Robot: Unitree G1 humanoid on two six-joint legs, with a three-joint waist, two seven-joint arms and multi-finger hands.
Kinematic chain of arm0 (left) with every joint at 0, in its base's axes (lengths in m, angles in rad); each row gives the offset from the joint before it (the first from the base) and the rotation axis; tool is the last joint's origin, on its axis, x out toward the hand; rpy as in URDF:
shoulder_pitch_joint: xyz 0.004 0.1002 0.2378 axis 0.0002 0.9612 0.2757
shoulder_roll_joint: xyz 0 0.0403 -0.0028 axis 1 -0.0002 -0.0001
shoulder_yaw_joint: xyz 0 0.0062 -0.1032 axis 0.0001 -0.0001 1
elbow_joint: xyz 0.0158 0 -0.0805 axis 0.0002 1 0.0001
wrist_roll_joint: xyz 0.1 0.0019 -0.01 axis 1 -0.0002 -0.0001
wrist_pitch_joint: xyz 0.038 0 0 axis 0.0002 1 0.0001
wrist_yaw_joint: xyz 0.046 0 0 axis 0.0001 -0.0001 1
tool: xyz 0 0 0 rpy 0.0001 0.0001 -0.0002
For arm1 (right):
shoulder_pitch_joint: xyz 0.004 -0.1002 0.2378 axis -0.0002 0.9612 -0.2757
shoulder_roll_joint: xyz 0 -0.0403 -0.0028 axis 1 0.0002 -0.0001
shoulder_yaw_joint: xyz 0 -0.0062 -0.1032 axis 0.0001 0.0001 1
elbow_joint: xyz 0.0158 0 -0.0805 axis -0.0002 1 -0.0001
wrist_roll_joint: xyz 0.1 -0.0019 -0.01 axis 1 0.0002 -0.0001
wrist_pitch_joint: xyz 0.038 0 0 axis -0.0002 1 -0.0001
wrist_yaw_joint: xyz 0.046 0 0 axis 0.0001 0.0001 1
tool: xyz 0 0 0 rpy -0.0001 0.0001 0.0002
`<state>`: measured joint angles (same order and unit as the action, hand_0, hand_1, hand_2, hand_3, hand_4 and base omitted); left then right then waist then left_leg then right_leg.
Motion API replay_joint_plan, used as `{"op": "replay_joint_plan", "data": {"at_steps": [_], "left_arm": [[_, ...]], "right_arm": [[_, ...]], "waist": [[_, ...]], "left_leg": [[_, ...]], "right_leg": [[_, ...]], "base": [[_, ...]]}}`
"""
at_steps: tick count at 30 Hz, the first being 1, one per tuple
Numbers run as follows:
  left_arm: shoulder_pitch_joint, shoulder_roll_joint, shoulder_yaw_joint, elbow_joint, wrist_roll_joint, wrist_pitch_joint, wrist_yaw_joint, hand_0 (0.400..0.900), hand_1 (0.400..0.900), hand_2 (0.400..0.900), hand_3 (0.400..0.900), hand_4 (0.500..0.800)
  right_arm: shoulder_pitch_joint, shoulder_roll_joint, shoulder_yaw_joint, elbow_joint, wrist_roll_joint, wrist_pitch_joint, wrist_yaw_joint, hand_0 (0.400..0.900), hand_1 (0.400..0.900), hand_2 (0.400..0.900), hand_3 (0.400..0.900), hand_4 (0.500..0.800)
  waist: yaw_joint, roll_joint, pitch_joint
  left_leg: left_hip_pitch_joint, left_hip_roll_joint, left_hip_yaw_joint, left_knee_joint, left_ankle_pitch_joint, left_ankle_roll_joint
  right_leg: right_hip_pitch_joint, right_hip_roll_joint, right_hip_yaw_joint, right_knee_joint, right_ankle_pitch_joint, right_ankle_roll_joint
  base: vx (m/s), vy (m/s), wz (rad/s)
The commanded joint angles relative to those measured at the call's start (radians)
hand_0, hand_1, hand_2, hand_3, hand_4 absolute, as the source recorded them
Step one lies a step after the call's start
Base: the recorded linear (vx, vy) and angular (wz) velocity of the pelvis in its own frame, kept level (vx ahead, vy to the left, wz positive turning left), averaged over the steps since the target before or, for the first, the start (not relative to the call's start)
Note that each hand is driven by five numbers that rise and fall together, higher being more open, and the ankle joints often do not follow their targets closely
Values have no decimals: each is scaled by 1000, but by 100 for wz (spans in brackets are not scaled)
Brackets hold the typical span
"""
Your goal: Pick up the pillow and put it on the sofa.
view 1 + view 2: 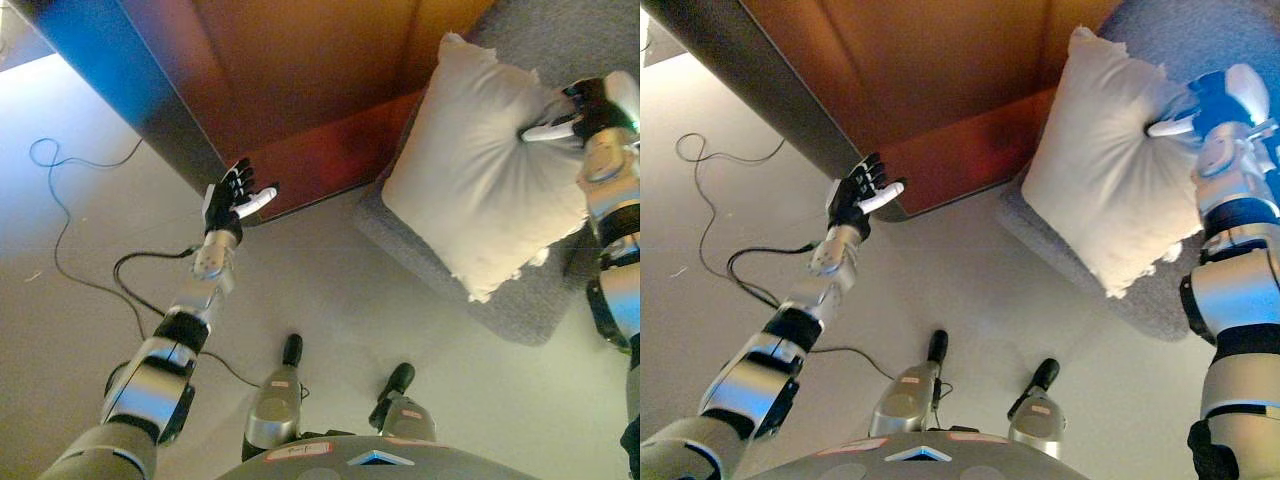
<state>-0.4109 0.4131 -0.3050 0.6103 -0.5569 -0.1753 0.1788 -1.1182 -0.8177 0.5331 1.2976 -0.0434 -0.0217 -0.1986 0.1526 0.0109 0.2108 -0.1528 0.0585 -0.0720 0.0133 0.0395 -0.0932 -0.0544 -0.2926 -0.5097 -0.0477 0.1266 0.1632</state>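
A cream square pillow [480,175] lies tilted on the seat of the grey sofa [540,300] at the right. My right hand [585,110] is shut on the pillow's upper right part, its fingers pinching a bunched fold of the cloth. The pillow's lower corner lies short of the sofa's seat edge. My left hand [232,198] is open and empty, held up in front of the brown wooden cabinet, well to the left of the pillow. The pillow also shows in the right eye view [1105,165].
A brown wooden cabinet [300,90] with a dark side panel stands at the top centre, right beside the sofa. A thin cable [50,190] loops on the pale floor [380,300] at the left.
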Motion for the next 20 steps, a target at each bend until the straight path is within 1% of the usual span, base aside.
{"op": "replay_joint_plan", "data": {"at_steps": [1,2,3,4,6,8,9,10,11,12,13,14,15,16,17,18,19,20], "left_arm": [[-18,74,4,-147,5,-96,-46,900,900,900,900,800],[29,74,23,-170,9,-92,-54,900,900,900,900,800],[30,75,23,-171,9,-92,-54,900,900,900,900,800],[54,67,31,-177,13,-85,-61,900,900,900,900,800],[65,68,36,-180,18,-82,-62,900,900,900,900,800],[69,61,43,-182,28,-80,-58,900,900,900,900,800],[58,56,50,-171,36,-76,-48,900,900,900,900,800],[59,57,48,-171,36,-76,-48,900,900,900,900,800],[52,56,53,-165,41,-74,-42,900,900,900,900,800],[34,50,61,-157,51,-68,-29,900,900,900,900,800],[35,51,58,-156,51,-68,-28,900,900,900,900,800],[19,46,75,-153,60,-62,-15,900,900,900,900,800],[20,47,72,-153,60,-62,-15,900,900,900,900,800],[6,37,87,-149,71,-57,-1,900,900,900,900,800],[8,38,84,-149,71,-57,0,900,900,900,900,800],[12,31,95,-155,79,-54,2,900,900,900,900,800],[36,19,117,-175,95,-48,-3,900,900,900,900,800],[39,20,113,-177,95,-47,-2,900,900,900,900,800]], "right_arm": [[-230,-66,20,-2,49,-43,-103,900,900,900,900,800],[-206,-61,-9,-22,77,-51,-107,900,900,900,900,800],[-205,-61,-10,-23,77,-51,-107,900,900,900,900,800],[-177,-54,-31,-46,98,-60,-110,900,900,900,900,800],[-158,-49,-39,-64,102,-67,-112,900,900,900,900,800],[-113,-24,-67,-136,131,-86,-118,900,900,900,900,800],[-55,0,-98,-215,150,-100,-118,900,900,900,900,800],[-49,-1,-102,-220,149,-98,-119,900,900,900,900,800],[-14,14,-120,-267,162,-108,-118,900,900,900,900,800],[51,43,-157,-373,202,-124,-109,900,900,900,900,800],[59,43,-163,-380,201,-121,-110,900,900,900,900,800],[148,65,-198,-503,219,-135,-94,900,900,900,900,800],[158,65,-204,-511,217,-131,-94,900,900,900,900,800],[267,96,-251,-636,230,-143,-77,900,900,900,900,800],[278,96,-258,-645,227,-139,-77,900,900,900,900,800],[360,121,-298,-735,229,-149,-70,900,900,900,900,800],[511,155,-370,-867,230,-163,-40,900,900,900,900,800],[522,156,-376,-875,229,-159,-39,900,900,900,900,800]], "waist": [[39,-42,-38],[35,-40,-45],[31,-44,-48],[24,-47,-59],[16,-52,-66],[-4,-56,-78],[-26,-60,-90],[-23,-61,-90],[-38,-64,-96],[-69,-64,-109],[-65,-66,-108],[-100,-64,-119],[-95,-66,-118],[-126,-64,-127],[-121,-66,-128],[-135,-63,-134],[-161,-56,-141],[-156,-58,-143]], "left_leg": [[-2,33,-3,15,0,-40],[14,34,-2,22,-14,-39],[8,29,-4,21,-10,-37],[19,29,1,35,-25,-34],[23,27,4,45,-35,-32],[39,27,15,59,-52,-30],[56,31,29,71,-68,-30],[59,32,31,72,-69,-30],[70,35,41,80,-78,-29],[92,41,59,87,-92,-29],[96,42,62,87,-93,-29],[120,50,86,95,-107,-28],[123,51,89,95,-108,-28],[147,61,109,99,-118,-28],[150,62,112,98,-119,-28],[164,65,125,99,-125,-27],[188,73,146,99,-134,-25],[191,74,149,98,-134,-25]], "right_leg": [[2,-90,26,55,75,70],[19,-88,29,54,69,68],[16,-92,26,52,71,69],[34,-92,29,49,68,68],[42,-92,34,45,67,67],[55,-92,46,39,65,65],[67,-90,61,35,64,64],[68,-89,62,35,64,64],[73,-88,75,33,63,62],[81,-85,95,29,61,60],[83,-84,98,29,61,60],[88,-81,125,27,57,59],[89,-80,128,27,57,59],[94,-76,148,24,52,57],[94,-75,151,24,51,56],[95,-72,165,25,48,55],[99,-68,183,24,42,54],[99,-67,186,24,42,54]], "base": [[76,15,-3],[61,15,-3],[96,9,-12],[45,10,-5],[59,10,-15],[90,26,-36],[83,25,-38],[82,20,-43],[83,26,-52],[83,26,-53],[100,34,-71],[47,14,-41],[75,17,-69],[30,4,-36],[45,9,-52],[42,12,-51],[43,12,-51],[27,7,-32]]}}
